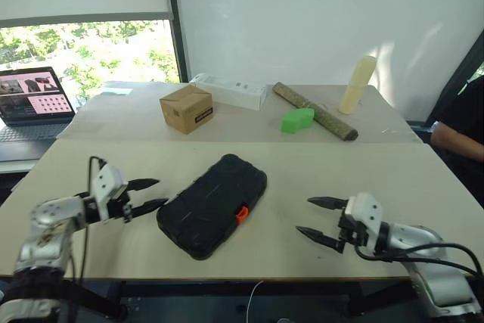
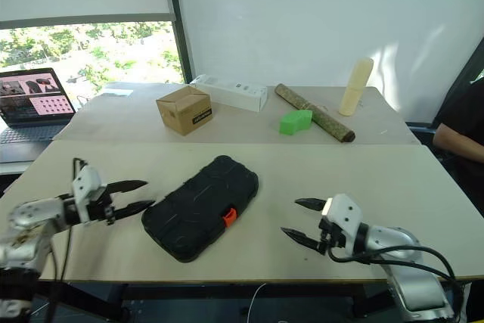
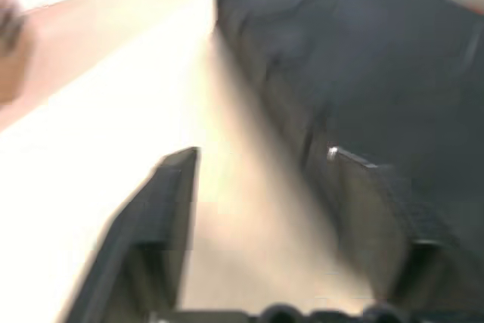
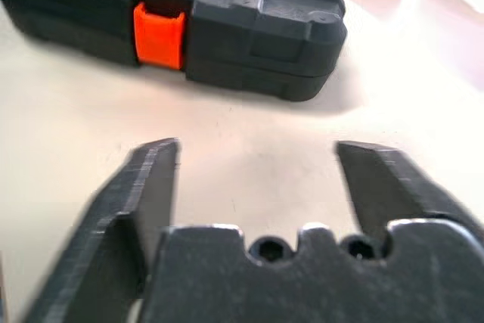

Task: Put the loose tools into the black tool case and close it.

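Jaws both spread, empty, flanking shut case point(image 1: 213, 206) on beige counter point(image 1: 318, 168); window point(image 1: 91, 54), white wall behind.

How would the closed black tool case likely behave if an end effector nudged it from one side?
The black tool case lies flat on the table, so it would probably slide or pivot rather than tip. Its moulded shell looks rigid, so it likely won't flex. The orange latch looks shut, so the lid should probably stay closed.
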Available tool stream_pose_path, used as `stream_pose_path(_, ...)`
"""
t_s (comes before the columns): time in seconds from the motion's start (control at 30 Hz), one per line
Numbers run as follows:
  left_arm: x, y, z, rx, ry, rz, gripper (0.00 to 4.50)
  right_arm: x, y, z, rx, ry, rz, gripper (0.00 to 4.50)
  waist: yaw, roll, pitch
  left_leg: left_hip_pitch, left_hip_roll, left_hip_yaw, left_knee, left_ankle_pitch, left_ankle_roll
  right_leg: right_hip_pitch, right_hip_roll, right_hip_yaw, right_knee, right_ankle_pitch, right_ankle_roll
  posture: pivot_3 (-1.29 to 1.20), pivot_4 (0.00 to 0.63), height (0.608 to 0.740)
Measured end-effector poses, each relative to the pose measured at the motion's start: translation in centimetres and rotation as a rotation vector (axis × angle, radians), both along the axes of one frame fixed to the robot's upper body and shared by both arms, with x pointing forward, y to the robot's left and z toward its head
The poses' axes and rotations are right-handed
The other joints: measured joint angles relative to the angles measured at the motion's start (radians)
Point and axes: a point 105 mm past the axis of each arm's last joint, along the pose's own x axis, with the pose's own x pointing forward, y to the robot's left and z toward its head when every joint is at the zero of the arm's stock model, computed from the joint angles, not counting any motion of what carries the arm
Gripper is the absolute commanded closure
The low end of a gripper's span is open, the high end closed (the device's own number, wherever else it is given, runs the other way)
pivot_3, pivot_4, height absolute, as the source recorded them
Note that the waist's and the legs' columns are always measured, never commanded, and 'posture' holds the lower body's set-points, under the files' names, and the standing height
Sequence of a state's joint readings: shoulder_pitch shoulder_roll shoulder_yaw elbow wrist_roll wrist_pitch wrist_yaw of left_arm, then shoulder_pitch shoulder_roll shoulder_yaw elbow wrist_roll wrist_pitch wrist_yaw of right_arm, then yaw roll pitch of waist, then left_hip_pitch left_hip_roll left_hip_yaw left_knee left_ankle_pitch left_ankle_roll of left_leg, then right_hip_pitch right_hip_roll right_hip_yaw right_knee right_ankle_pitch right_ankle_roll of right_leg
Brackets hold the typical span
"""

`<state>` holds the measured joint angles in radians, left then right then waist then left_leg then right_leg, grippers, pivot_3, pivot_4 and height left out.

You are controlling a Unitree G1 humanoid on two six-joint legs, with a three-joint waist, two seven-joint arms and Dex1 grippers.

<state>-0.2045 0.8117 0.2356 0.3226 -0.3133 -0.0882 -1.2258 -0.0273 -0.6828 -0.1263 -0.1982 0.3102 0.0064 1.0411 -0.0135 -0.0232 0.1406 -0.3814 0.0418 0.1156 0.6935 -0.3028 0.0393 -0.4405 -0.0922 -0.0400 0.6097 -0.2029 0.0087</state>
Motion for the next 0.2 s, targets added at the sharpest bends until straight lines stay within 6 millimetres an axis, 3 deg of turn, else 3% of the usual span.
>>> stream_pose_path(0.1, -2.0, 1.6, -2.3, 0.016, 0.048, 0.058, 0.05, -0.7, -3.5, -1.2, -0.055, 0.087, -0.04, 0.0, 0.012, -0.003, 0.002, -0.002, -0.003, -0.001, 0.001, -0.002, 0.002, 0.0, -0.004, 0.0, 0.0, -0.001, 0.003, 0.0, 0.15, 0.74)
stream_pose_path(0.2, -1.9, 2.2, -1.9, 0.022, 0.007, 0.095, 0.05, -0.6, -4.0, -1.0, -0.059, 0.067, -0.039, 0.0, 0.026, -0.006, 0.004, -0.003, -0.004, -0.002, 0.002, -0.002, 0.002, 0.0, -0.005, -0.001, 0.0, -0.001, 0.003, 0.0, 0.15, 0.74)
